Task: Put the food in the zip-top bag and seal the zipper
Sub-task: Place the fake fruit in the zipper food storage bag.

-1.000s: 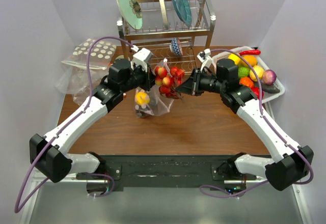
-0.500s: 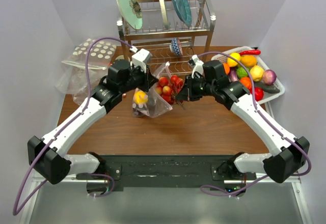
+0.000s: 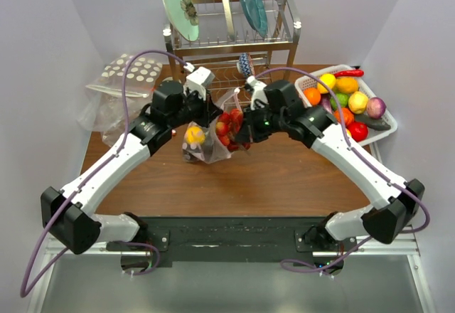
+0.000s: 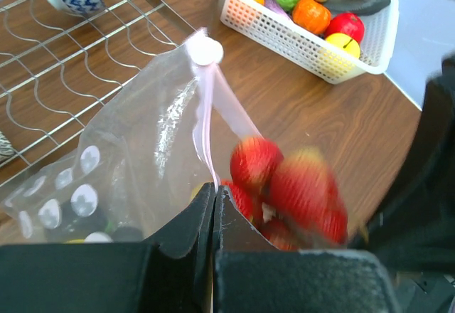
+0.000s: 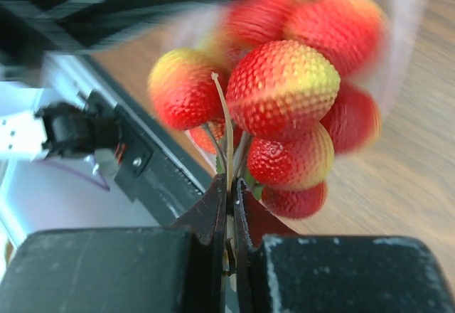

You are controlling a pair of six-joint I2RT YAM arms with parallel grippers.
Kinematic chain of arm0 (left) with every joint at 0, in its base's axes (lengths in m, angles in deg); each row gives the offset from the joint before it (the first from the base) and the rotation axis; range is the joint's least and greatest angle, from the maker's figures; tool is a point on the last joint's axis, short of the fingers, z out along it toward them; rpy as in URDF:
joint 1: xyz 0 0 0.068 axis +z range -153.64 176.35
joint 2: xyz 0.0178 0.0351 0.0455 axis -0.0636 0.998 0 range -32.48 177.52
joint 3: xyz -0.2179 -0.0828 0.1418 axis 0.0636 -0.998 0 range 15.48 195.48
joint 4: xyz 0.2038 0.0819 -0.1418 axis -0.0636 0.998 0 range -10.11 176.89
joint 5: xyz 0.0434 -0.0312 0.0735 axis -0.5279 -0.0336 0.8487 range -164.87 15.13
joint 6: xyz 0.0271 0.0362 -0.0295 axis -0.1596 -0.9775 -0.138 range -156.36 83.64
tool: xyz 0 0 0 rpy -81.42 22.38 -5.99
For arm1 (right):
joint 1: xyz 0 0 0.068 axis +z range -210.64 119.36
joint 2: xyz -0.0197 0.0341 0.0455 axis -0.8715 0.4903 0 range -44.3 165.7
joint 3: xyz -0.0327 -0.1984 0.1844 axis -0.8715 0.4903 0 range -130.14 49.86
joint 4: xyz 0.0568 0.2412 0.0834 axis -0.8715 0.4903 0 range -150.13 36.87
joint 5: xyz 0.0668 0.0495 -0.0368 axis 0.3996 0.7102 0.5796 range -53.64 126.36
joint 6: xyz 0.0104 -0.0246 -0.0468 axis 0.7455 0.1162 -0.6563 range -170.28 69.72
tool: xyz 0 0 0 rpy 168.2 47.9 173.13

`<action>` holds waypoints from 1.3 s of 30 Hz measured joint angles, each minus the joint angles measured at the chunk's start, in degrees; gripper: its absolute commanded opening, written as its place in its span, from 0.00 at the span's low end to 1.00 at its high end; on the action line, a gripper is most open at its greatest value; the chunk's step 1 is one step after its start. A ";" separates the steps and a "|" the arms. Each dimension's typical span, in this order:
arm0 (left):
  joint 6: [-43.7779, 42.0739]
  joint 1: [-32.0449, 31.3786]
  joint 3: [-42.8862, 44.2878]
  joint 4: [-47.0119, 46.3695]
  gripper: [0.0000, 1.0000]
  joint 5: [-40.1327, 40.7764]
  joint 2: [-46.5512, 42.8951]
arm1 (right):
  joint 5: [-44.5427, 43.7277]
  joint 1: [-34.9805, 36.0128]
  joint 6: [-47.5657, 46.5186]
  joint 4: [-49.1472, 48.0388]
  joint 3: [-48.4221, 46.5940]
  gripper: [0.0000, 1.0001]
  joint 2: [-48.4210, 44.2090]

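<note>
The see-through zip-top bag [image 3: 210, 149] hangs over the table with a yellow lemon [image 3: 193, 136] inside. My left gripper [image 3: 212, 114] [image 4: 214, 187] is shut on the bag's mouth edge, where the pale pink zipper [image 4: 206, 114] runs up to a white slider [image 4: 207, 51]. My right gripper [image 3: 246, 127] [image 5: 231, 181] is shut on the stem of a red berry cluster [image 3: 229, 124] [image 5: 284, 92] [image 4: 284, 185]. It holds the cluster at the bag's mouth, close beside the left fingers. More food lies in the white basket [image 3: 382, 132] [image 4: 306, 39] at the right.
A metal dish rack [image 3: 227, 39] with plates stands at the back, its wire shelf [image 4: 85, 64] right behind the bag. A crinkly polka-dot bag [image 3: 128, 78] lies at the back left. Bare wooden table [image 3: 284, 178] lies in front of the bag.
My right arm has swung left with the berry cluster, bringing it slightly lower at the bag's mouth. The left gripper has kept hold of the bag, which has shifted slightly.
</note>
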 measured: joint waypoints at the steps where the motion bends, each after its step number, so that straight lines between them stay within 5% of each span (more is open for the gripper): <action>1: 0.00 0.00 0.09 0.00 0.00 -0.46 0.52 | -0.15 1.38 -0.33 0.24 -1.27 0.00 1.11; 12: 0.04 0.00 0.09 -0.48 0.00 -4.33 1.14 | -5.57 3.87 -1.01 1.77 -4.74 0.00 10.78; 23: 0.85 0.00 0.09 -2.73 0.00 -11.23 0.07 | 2.71 -7.02 12.68 -21.03 11.50 0.00 4.85; 30: 1.77 0.00 0.09 -3.93 0.00 -14.47 0.50 | 10.99 -7.32 20.52 -34.58 12.57 0.00 5.22; 39: 1.88 0.04 0.11 -3.69 0.00 -14.88 1.40 | 15.23 -5.29 19.45 -35.69 11.19 0.01 10.71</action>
